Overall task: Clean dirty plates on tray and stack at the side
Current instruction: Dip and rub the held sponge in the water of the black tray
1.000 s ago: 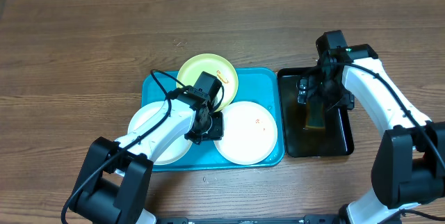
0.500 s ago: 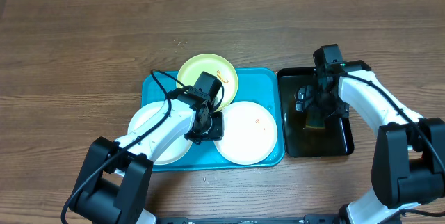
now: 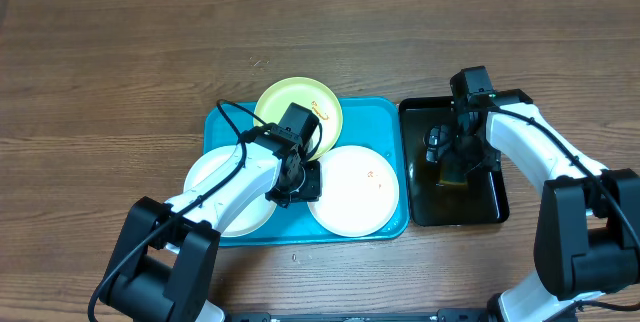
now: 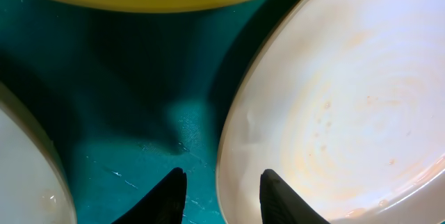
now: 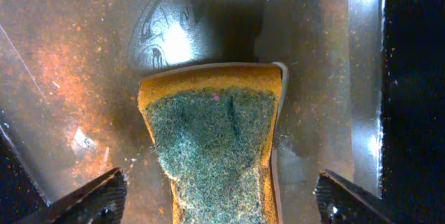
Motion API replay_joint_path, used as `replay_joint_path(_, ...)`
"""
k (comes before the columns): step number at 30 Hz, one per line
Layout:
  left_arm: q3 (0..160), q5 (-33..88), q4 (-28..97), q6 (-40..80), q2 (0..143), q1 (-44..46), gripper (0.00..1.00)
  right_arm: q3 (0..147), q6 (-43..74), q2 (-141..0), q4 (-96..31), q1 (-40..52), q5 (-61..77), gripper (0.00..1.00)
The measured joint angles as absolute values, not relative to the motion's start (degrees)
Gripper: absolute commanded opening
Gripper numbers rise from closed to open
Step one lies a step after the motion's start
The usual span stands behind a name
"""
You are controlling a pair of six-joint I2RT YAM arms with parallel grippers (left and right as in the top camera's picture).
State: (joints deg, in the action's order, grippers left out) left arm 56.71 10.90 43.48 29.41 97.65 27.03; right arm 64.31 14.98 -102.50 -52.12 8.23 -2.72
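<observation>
The sponge (image 5: 215, 140) lies longways between the wide-open, empty right jaws; the part-open left jaws sit either side of the rim of the white plate (image 4: 348, 113).

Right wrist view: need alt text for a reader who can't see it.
A yellow sponge, green scouring face up, lies in a glossy, brown-speckled black tray. The right claw is open, with its fingertips wide apart on either side of the sponge and not touching it.
</observation>
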Motion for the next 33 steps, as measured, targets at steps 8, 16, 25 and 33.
replay_joint_path(8, 56.7, 10.9, 43.5, 29.4, 97.6, 27.0, 0.37, 62.8, 15.0, -102.5, -50.5, 8.2, -2.7, 0.83)
replay_joint_path(16, 56.7, 10.9, 43.5, 29.4, 97.6, 27.0, 0.37, 59.7, 15.1, -102.5, -47.2, 8.2, -2.7, 0.7)
replay_joint_path(25, 56.7, 10.9, 43.5, 29.4, 97.6, 27.0, 0.37, 59.7, 15.0, -102.5, -46.3, 8.2, -2.4, 0.7)
replay_joint_path(33, 56.7, 10.9, 43.5, 29.4, 97.6, 27.0, 0.37, 59.8, 15.1, -102.5, -46.0, 8.2, -2.3, 0.55)
